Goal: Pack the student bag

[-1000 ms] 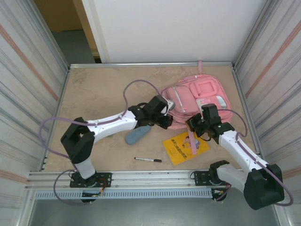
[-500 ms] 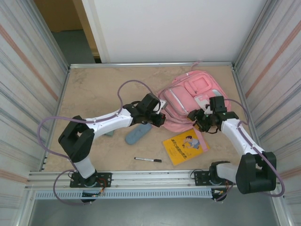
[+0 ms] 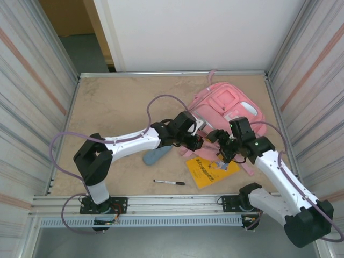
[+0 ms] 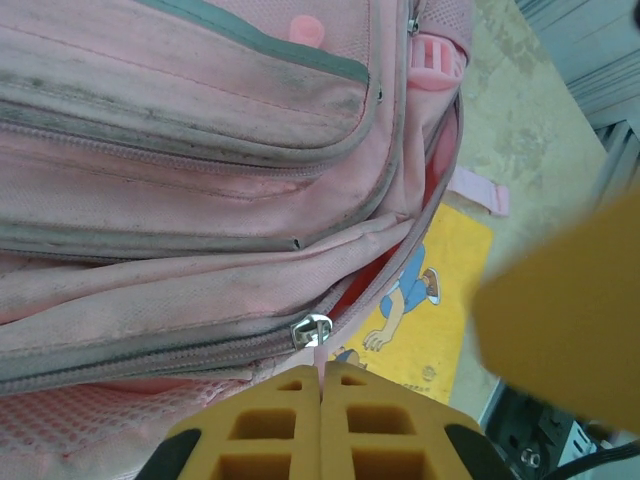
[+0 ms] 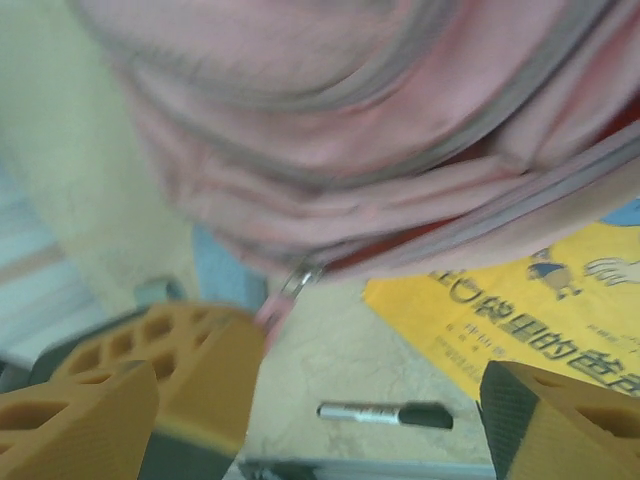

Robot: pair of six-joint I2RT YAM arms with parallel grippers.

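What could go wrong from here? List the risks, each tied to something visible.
1. The left gripper is shut on just the thin zip pull of the student bag; the pull may slip out.
2. The right gripper is open and holds nothing, so a tug may drag the soft bag instead of opening the zip.
3. Both grippers sit close together at the bag's near edge; they may collide.

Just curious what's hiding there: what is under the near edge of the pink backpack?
A yellow picture book shows beneath the near edge of the student bag. How far under it reaches, the fabric hides.
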